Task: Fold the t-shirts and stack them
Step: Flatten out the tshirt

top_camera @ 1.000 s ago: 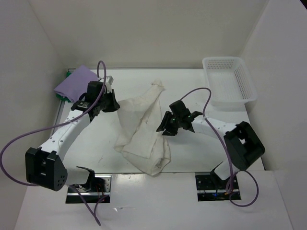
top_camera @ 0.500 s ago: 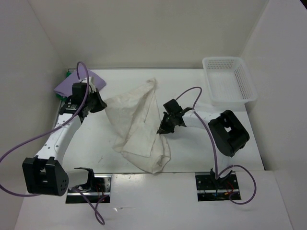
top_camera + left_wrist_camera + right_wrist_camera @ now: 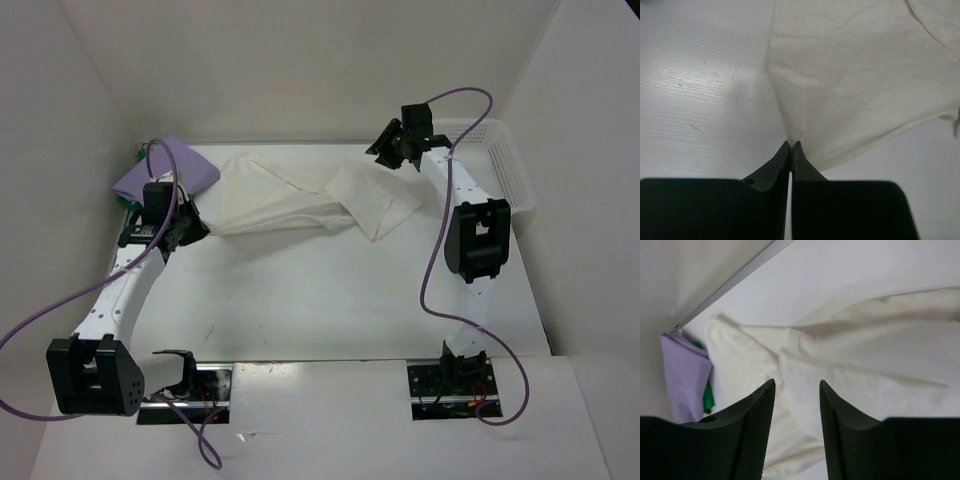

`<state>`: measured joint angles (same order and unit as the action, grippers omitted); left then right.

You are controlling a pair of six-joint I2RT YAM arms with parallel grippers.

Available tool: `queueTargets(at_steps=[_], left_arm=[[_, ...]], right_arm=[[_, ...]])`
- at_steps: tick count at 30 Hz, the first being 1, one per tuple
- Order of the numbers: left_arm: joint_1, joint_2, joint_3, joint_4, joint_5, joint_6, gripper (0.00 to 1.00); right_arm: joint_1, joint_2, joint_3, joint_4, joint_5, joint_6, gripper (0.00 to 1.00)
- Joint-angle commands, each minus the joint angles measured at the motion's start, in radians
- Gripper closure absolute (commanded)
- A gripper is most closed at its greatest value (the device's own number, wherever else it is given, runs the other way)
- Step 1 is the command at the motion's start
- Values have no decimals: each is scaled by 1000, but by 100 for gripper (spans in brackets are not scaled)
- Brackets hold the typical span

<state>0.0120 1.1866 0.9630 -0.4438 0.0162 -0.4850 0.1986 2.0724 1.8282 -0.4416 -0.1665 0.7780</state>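
The cream-white t-shirt lies stretched in a long band across the back of the table. Its left corner is pinched in my left gripper, which is shut on it; the left wrist view shows the cloth fanning out from the closed tips. My right gripper hovers open over the shirt's right end at the back, nothing between its fingers, with the cream cloth below. The lavender t-shirt lies at the back left on top of the green one, also seen as lavender t-shirt and green t-shirt.
A white lattice basket stands at the back right, partly behind the right arm. White walls close in the table on the left, back and right. Bare tabletop lies between the shirt and the arm bases.
The cream shirt went from a crumpled heap mid-table to a band across the back. My left gripper pulled its corner leftward. My right gripper swung to the back right and opened.
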Motion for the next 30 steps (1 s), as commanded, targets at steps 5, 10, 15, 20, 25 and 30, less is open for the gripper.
queueTargets(at_steps=[5, 10, 15, 20, 25, 30], left_arm=[[13, -15, -14, -1, -35, -17, 99], [13, -15, -23, -1, -35, -17, 99], [13, -15, -23, -1, -35, -17, 98], [13, -25, -43, 8, -15, -17, 98], [13, -25, -43, 17, 17, -17, 98], [13, -25, -43, 17, 28, -17, 98]], right_arm=[[13, -180, -187, -43, 91, -117, 50], [13, -268, -435, 36, 117, -105, 55], [13, -203, -486, 69, 141, -105, 51], [13, -115, -472, 130, 55, -94, 51], [13, -84, -461, 149, -2, -60, 51], [33, -48, -463, 147, -33, -49, 60]])
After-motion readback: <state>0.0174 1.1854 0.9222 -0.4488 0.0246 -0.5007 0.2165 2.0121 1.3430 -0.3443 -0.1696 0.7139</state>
